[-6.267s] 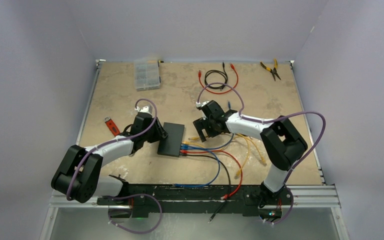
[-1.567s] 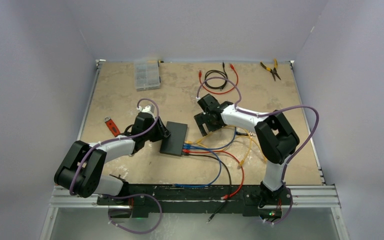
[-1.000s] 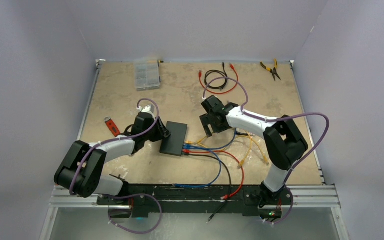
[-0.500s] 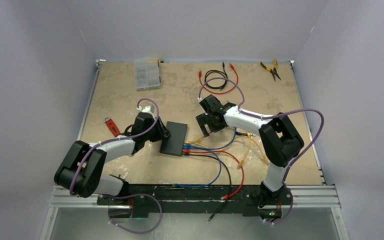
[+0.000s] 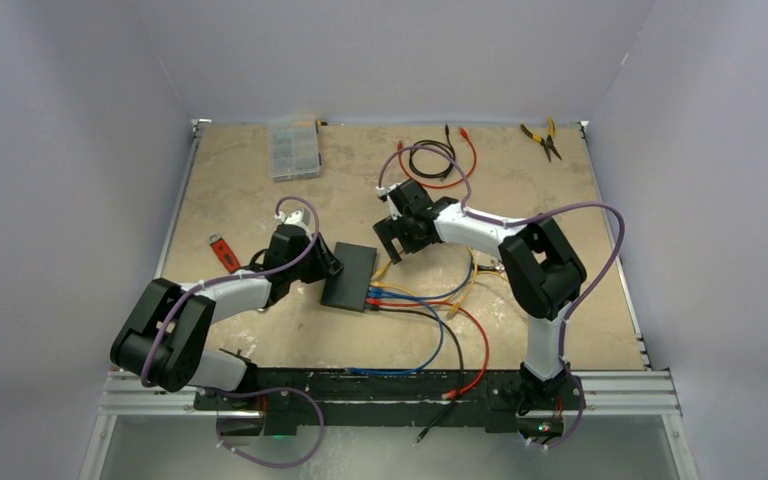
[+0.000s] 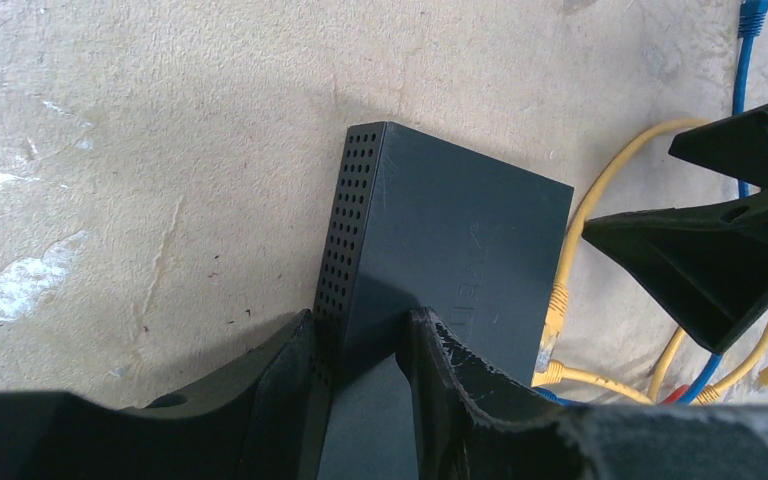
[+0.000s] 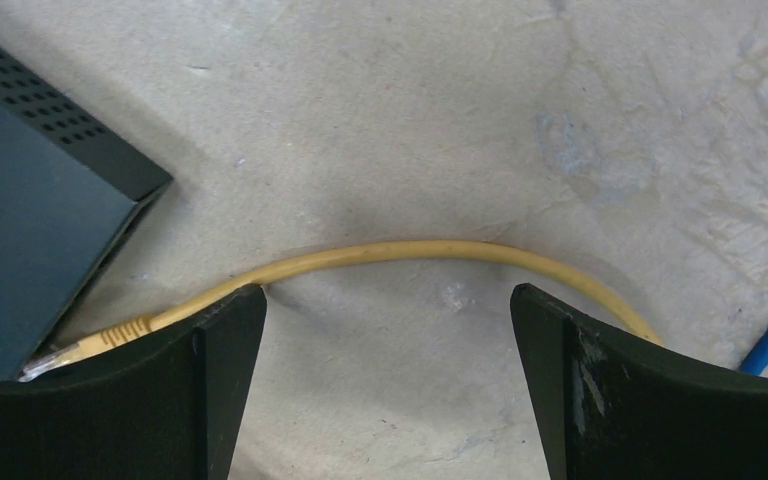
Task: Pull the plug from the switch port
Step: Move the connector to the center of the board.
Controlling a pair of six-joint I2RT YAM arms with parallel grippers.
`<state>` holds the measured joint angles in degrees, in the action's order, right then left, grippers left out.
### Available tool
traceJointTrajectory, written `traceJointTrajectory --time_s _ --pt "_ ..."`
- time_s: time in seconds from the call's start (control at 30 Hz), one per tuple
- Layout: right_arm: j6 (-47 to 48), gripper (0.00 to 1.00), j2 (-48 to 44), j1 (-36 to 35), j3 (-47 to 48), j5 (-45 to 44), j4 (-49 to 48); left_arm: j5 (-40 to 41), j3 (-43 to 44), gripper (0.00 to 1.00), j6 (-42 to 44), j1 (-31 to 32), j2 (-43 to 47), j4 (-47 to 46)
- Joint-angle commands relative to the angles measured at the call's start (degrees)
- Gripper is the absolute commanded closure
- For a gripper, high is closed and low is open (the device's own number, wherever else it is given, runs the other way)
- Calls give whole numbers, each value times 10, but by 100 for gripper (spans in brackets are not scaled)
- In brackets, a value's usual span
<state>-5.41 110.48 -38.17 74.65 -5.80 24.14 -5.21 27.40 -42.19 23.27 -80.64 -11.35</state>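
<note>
While low over yellow cable (image 7: pixel 410 250), right end effector (image 7: pixel 388 310) wide apart; left end effector (image 6: pixel 362 325) tight on switch (image 6: pixel 460 230).

White-shelled left arm (image 5: pixel 228 292) and right arm (image 5: pixel 472 226), black joints, looping purple cables (image 5: pixel 600 208), black, seemingly scuffed end effector fingers (image 7: pixel 580 400).

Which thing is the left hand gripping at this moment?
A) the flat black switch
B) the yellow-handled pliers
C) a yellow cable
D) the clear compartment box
A: in the left wrist view, the left hand is closed on the near end of the switch, with one finger on its perforated side and the other on its flat top.
</note>
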Motion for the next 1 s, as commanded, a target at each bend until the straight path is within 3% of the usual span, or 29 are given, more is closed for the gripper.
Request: traceJointTrajectory --time_s 0.0,0.47,0.63,0.97 --pt "33 4 1 0 28 28 -36 9 -24 63 30 5 -37 91" --pt "97 4 29 -3 37 40 -60 6 -25 63 30 5 -48 83" --pt "26 5 22 12 19 51 -65 7 -25 63 31 5 -45 89" --pt "-127 5 -108 35 -73 18 -125 6 -27 63 31 5 -45 85"
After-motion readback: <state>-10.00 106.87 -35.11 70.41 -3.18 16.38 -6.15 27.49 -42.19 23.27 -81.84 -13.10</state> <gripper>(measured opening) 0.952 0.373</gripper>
